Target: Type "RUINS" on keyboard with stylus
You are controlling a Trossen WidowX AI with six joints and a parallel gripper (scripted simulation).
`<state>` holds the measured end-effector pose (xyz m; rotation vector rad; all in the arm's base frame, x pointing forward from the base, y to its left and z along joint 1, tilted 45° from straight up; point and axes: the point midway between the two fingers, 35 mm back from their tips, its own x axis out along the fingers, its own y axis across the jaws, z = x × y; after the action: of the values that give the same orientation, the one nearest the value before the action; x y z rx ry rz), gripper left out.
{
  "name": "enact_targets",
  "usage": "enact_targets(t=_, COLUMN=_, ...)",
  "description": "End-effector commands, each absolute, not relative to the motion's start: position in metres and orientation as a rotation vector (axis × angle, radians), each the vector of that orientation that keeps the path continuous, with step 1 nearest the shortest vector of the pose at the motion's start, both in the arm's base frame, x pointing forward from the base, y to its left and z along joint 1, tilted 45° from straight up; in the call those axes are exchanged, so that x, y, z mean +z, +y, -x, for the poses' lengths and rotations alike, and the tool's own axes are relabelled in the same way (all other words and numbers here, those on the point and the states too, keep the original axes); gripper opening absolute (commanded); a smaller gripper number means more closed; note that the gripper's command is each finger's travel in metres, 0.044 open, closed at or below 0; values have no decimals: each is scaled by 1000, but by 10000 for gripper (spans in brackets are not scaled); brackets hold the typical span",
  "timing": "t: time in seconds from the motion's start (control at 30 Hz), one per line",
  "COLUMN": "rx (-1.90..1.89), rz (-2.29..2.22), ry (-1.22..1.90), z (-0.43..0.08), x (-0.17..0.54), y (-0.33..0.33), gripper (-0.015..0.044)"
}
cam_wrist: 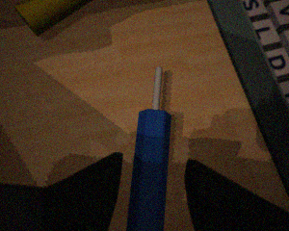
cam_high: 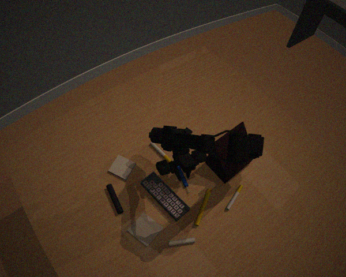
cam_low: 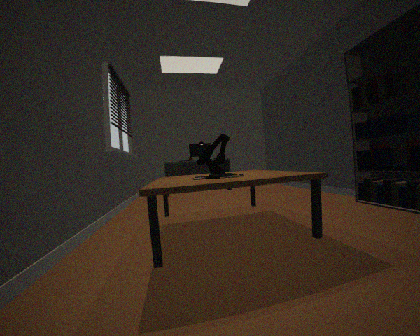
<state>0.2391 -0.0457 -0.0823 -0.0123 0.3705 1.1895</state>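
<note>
The stylus (cam_high: 183, 176) (cam_wrist: 150, 168) lay on the desk (cam_high: 78, 128) (cam_low: 235, 181), just beside one long side of the keyboard (cam_high: 151, 175) (cam_wrist: 245, 88) and apart from it. In the top view its long axis ran steeply from upper left to lower right, with the thin pale tip toward the lower right; the keyboard's long axis slanted the same way but less steeply. In the wrist view the stylus stood almost lengthwise in the frame, its tip pointing up and leaning slightly right, while the blue body ran out of the bottom edge. The gripper (cam_high: 183, 176) (cam_wrist: 153, 165) was partly open, holding nothing, its dark fingers on either side of the blue body with desk showing in both gaps. A yellow marker (cam_high: 203, 207) (cam_wrist: 50, 12) lay beyond the tip, apart from it. A white-and-yellow marker (cam_high: 159, 151) lay near the rear of the stylus, partly hidden by the arm (cam_high: 182, 138) (cam_low: 217, 153). In the exterior view the stylus was too small to make out.
</note>
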Motion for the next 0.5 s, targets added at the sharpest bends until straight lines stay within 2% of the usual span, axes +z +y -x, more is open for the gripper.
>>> enact_targets(t=0.0, rx=1190, rz=5, ry=372, z=-239, x=-85, y=-42, gripper=150)
enact_targets(t=0.43, rx=1190, rz=5, ry=371, z=-240, x=-89, y=-37, gripper=150)
enact_targets(t=0.47, rx=1191, rz=10, ry=371, z=-240, x=-89, y=-39, gripper=124)
